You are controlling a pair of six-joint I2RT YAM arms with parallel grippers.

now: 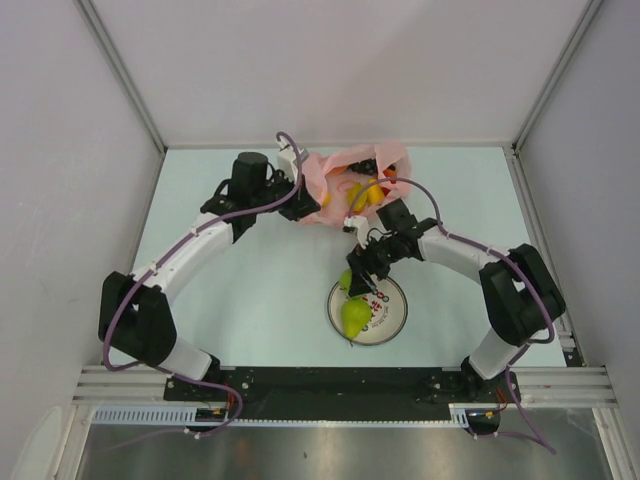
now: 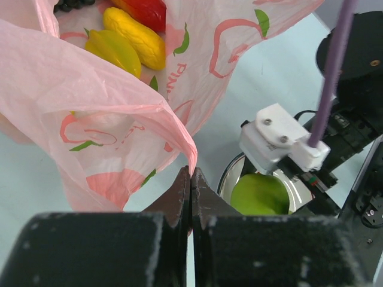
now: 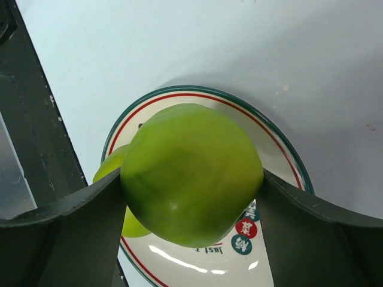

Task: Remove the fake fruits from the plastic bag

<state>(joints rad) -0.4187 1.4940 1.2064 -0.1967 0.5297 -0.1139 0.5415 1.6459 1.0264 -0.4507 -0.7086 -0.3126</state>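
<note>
The fake fruits are sitting in two groups: some inside the plastic bag, which is lying on the table beyond the plate, and two at the plate itself. Inside the bag's open mouth, a yellow mango, a yellow-green starfruit, a red watermelon slice and a dark grape bunch are showing.

The left gripper is pinching the bag's near edge with its jaws fully closed, holding a fold of the pink film up on the side facing the left arm.

The right gripper is clamping the green apple between widely spread fingers over the part of the plate nearest the bag; whether the apple is touching the plate cannot be told. The green pear is lying on the plate, close to its rim on the left arm's side.

Bare table is stretching away from the plate toward the left arm and, in a narrower strip, between the plate and the bag.
</note>
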